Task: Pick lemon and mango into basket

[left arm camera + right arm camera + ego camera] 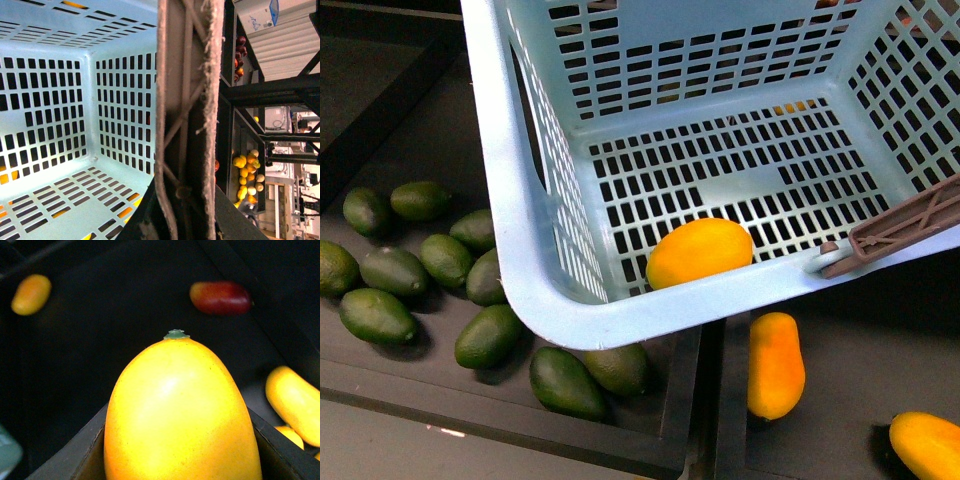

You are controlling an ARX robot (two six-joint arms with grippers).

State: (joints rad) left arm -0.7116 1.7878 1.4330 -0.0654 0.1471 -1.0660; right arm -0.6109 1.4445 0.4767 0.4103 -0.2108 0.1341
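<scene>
The light blue basket (pixel 520 220) hangs tilted over the trays, filling the upper front view. A plump yellow-orange lemon (pixel 698 250) lies on its slotted floor against the near wall. The brown basket handle (pixel 910 225) crosses the rim at the right. In the left wrist view my left gripper (pixel 185 220) is shut on this handle (pixel 185 120), with the basket's inside (pixel 55 125) beside it. My right gripper (pixel 180 450) is shut on the mango (pixel 180 410), a smooth yellow fruit with a green stem nub that fills the space between the dark fingers (pixel 75 455).
Several dark green avocados (pixel 380 315) lie in the black tray at the left. Below the basket, an elongated orange fruit (pixel 775 365) and another yellow one (pixel 925 445) rest in the right tray. A red fruit (pixel 220 297) and more yellow ones (pixel 295 402) lie beyond the held mango.
</scene>
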